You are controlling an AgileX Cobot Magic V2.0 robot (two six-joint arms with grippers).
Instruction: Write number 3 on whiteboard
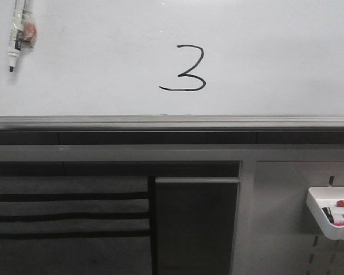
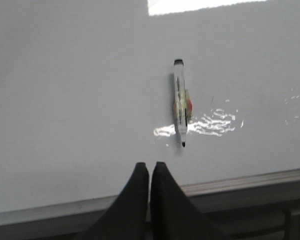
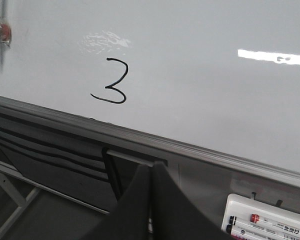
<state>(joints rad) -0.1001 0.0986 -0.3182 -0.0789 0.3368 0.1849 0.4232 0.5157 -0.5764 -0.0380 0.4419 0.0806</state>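
Grey rail (image 1: 172, 122) — number 3 (image 1: 184, 69) just above

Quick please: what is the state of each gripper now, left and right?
Left gripper: closed, holding nothing; the marker sits apart on the whiteboard.
Right gripper: closed, holding nothing.

Up at the top left, a capless marker (image 1: 15, 35) hangs tip down with a reddish clip. Low right, a white tray (image 1: 320, 216) holds markers (image 1: 342, 203) beside the grey cabinet (image 1: 69, 223).
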